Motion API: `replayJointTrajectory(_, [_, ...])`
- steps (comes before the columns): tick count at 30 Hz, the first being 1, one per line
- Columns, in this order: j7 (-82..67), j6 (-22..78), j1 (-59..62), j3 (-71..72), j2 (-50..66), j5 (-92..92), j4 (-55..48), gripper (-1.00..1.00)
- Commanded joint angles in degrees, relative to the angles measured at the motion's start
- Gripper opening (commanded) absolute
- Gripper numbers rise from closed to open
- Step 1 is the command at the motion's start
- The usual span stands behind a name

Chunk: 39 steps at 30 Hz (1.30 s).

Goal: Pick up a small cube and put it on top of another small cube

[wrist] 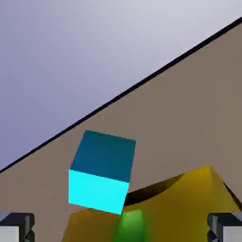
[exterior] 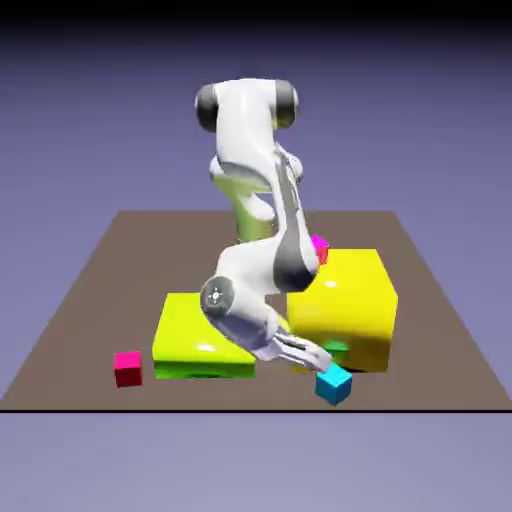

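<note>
On the brown worktop (exterior: 90, 290) stand one tiny cyan cube (exterior: 335, 384), two yellow blocks and one of two small pink-red cubes. The flat yellow block (exterior: 190, 335) lies toward the exterior view's left, the tall yellow block (exterior: 350, 300) toward its right. One pink-red cube (exterior: 128, 368) sits just left of the flat block near the front edge; the other pink-red cube (exterior: 319, 245) sits on top of the tall block at its back left corner, partly hidden by the arm. The white arm (exterior: 250, 150) folds down from its shoulder, its wrist bent low between the two yellow blocks, and the hand slants down toward the exterior view's right. The jaws (exterior: 322, 360) stand wide apart, holding nothing: in the hand view the two grey fingertips (wrist: 16, 228) sit at the far bottom corners with open space between them. The cyan cube rests on the worktop close to the front edge, just beyond the fingertips and in front of the middle of the tall block's front face. It is equal-sided, so no long axis shows; it sits turned, one corner edge toward the exterior camera, and in the hand view (wrist: 101, 172) it appears tilted, a bright face below a darker one.
</note>
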<state>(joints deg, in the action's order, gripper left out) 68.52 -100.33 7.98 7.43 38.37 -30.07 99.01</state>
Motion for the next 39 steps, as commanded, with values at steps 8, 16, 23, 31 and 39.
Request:
replayJointTrajectory(8, [6.10, 17.23, 2.03, 1.74, 16.61, -7.03, -14.50, 0.00])
replayJointTrajectory(16, [6.45, 19.75, 1.08, 3.12, 23.25, -11.33, -14.89, 0.00])
replayJointTrajectory(23, [8.37, 24.84, 2.62, 2.77, 23.87, -10.29, -21.10, -1.00])
replayJointTrajectory(31, [2.22, 33.24, 7.20, -9.49, 25.23, -18.29, -28.49, -1.00])
replayJointTrajectory(39, [0.55, 45.54, 15.95, -26.11, 30.24, -26.90, -37.05, -1.00])
